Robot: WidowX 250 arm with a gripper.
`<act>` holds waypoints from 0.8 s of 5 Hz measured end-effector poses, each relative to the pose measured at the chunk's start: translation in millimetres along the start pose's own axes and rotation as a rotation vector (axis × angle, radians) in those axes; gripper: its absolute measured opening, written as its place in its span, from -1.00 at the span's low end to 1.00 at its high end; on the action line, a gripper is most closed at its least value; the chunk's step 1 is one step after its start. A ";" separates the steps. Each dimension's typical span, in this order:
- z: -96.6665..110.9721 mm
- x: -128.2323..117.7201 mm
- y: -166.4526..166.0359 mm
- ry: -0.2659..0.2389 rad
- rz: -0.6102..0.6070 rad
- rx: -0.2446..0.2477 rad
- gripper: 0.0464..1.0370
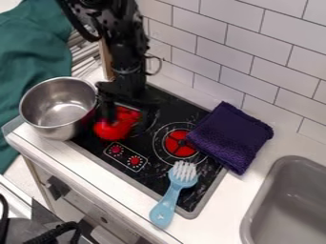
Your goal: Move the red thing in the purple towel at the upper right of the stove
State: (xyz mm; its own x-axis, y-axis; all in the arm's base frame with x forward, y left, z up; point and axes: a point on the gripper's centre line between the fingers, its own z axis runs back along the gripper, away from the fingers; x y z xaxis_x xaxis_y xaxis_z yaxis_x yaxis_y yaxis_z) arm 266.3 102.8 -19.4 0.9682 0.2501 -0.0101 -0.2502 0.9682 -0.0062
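Note:
Over the left part of the stove (150, 180), the black gripper (129, 116) hangs down at a red object (115, 129). That object lies low between the metal pot and the control panel, and the gripper hides part of it. Whether it is held cannot be told. A folded purple towel (230, 137) rests across the stove's upper right edge, partly on the counter, apart from the red object.
Close to the gripper, at the picture's left, stands a metal pot (58, 106). A blue brush (170, 195) lies across the stove's front edge. The grey sink (249, 224) is at the lower right, and a tiled wall (242, 57) rises behind.

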 end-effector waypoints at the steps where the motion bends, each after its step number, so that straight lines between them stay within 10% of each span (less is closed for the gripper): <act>1: -14.6 -6.3 8.3 0.056 0.012 -0.006 0.92; 4: -23.6 -1.5 10.1 0.069 -0.008 -0.005 0.59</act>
State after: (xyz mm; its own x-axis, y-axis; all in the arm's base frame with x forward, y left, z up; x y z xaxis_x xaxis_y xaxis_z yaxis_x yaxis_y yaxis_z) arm 262.1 112.0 -43.0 0.9674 0.2406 -0.0788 -0.2422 0.9701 -0.0116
